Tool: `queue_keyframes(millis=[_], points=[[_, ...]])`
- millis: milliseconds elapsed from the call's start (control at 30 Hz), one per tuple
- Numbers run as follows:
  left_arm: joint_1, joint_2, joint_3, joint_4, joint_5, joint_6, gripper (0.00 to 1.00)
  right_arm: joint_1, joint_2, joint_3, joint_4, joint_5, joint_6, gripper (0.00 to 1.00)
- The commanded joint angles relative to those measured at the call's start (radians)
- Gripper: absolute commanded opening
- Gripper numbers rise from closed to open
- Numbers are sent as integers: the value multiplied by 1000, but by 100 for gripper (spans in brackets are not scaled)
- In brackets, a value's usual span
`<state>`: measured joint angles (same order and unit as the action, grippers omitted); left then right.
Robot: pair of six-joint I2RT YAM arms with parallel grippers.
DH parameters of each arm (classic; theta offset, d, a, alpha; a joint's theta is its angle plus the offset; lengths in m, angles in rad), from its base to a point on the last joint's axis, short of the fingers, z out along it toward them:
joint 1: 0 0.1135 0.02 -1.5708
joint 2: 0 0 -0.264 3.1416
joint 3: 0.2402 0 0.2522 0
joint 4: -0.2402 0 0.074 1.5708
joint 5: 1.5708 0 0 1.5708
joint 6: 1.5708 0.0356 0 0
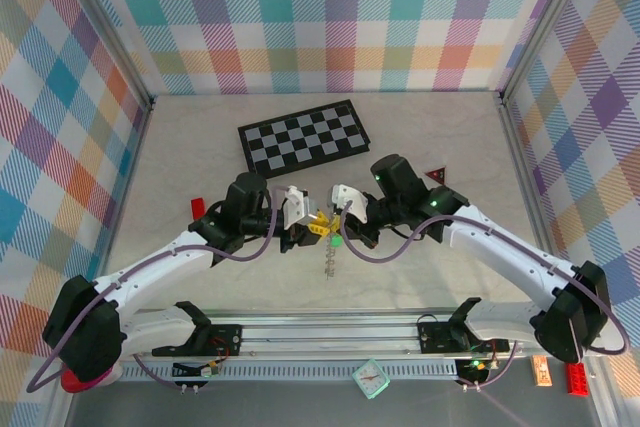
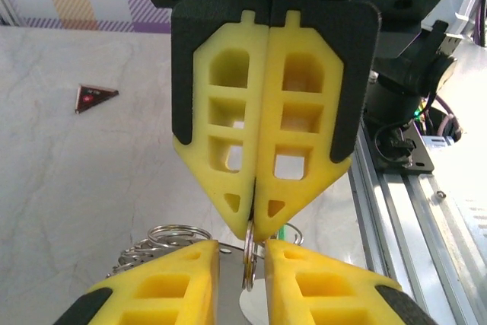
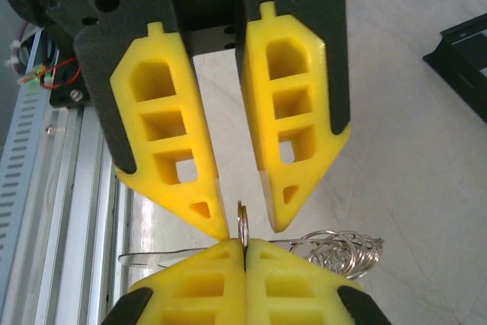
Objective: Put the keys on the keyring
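Note:
Both grippers meet tip to tip above the table's middle. My right gripper [image 1: 334, 229] [image 3: 245, 245] [image 2: 255, 230] is shut on a small silver ring of the keyring [image 2: 249, 264] [image 3: 243, 222], seen edge-on. My left gripper [image 1: 316, 228] [image 2: 242, 253] [image 3: 249, 227] is open a little, one finger on each side of that ring with a gap on both sides. More silver loops of the keyring bunch beside the fingers [image 2: 171, 234] [image 3: 342, 253] and dangle toward the table [image 1: 330, 262]. A green key [image 1: 338, 240] [image 2: 286, 232] peeks out by the right fingertips.
A black-and-white chessboard [image 1: 303, 134] lies behind the grippers. A dark red triangle [image 1: 435, 175] [image 2: 95, 98] sits by the right arm, and a small red block [image 1: 197, 207] by the left arm. The metal rail [image 1: 330, 332] runs along the near edge.

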<state>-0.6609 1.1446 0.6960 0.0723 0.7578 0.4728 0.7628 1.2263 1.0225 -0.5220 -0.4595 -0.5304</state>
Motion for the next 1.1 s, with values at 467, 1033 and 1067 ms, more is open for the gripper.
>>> queue_keyframes(millis=[467,1033,1067], points=[[-13,1,18,-4,32,24,0,9,-29,-27,136,-109,49,7],[-12,-23,-125,358,60,-206,0,-91,-113,-212,282,-174,207,25],[-13,-20,-128,371,61,-215,0,-90,-113,-215,289,-176,209,25]])
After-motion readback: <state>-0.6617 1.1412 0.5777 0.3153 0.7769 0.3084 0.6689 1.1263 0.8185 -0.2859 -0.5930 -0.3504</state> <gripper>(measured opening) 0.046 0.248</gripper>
